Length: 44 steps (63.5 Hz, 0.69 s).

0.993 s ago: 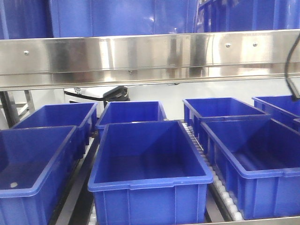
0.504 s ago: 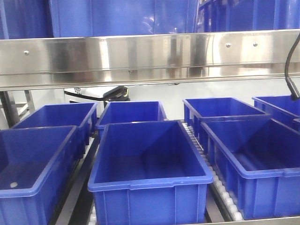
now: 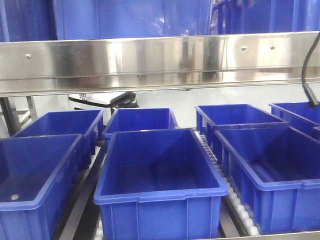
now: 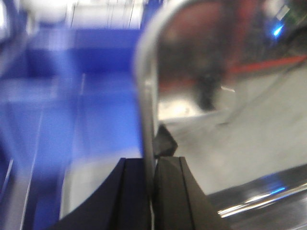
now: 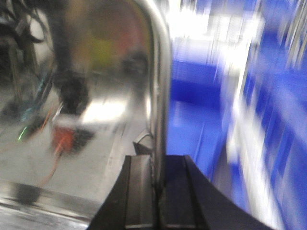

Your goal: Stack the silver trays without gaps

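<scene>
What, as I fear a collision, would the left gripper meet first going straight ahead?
The left gripper is shut on the silver tray at its rim; beyond that, probably a blue bin, though blur hides depth.

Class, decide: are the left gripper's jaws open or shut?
Shut: the left gripper pinches the rim of the silver tray, jaws tight against the metal.

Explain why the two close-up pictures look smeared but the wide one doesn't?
Left wrist view: motion blur smears the blue background; the tray mirrors the room. Right wrist view: same streaking, with blown-out white patches. Front view: sharp bins, glare on the steel rail.
</scene>
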Motion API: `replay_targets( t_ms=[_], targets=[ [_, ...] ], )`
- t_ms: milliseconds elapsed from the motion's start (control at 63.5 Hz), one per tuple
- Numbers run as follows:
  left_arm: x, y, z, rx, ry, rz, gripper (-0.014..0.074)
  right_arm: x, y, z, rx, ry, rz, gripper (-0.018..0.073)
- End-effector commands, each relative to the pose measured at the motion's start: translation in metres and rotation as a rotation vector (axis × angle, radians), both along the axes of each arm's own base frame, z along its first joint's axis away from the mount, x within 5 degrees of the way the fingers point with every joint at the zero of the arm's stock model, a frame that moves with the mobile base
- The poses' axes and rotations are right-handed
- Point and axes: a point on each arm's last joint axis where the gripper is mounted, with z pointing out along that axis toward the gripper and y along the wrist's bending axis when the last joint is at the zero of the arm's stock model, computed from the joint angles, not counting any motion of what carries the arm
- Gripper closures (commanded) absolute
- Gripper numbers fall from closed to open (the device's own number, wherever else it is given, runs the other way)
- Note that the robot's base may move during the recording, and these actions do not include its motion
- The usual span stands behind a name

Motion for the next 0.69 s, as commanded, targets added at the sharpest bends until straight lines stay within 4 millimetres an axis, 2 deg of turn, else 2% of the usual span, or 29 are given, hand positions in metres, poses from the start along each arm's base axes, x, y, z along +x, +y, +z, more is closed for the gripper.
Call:
replay_targets(
  t_ms=[0, 95, 221, 504, 677],
  targets=[
    [0.004, 0.000, -0.016, 0.081, 0.086, 0.046, 0.0601, 0.001, 0.001, -0.004, -0.013, 0.033, 0.005, 0.0638],
    [0.010, -0.001, -0.034, 0.130, 0.158, 0.074, 0.0601, 0.007, 0.003, -0.019, -0.015, 0.111, 0.010, 0.0638],
    [0.018, -0.003, -0.048, 0.175, 0.188, 0.090, 0.0601, 0.014, 0.007, -0.035, -0.002, 0.182, 0.017, 0.0638],
    [0.036, 0.001, -0.070, 0.263, 0.191, 0.123, 0.0601, 0.032, 0.013, -0.066, 0.028, 0.245, 0.024, 0.0638],
    [0.043, 0.006, -0.078, 0.264, 0.206, 0.136, 0.0601, 0.037, 0.017, -0.073, 0.027, 0.249, 0.029, 0.0638]
  ],
)
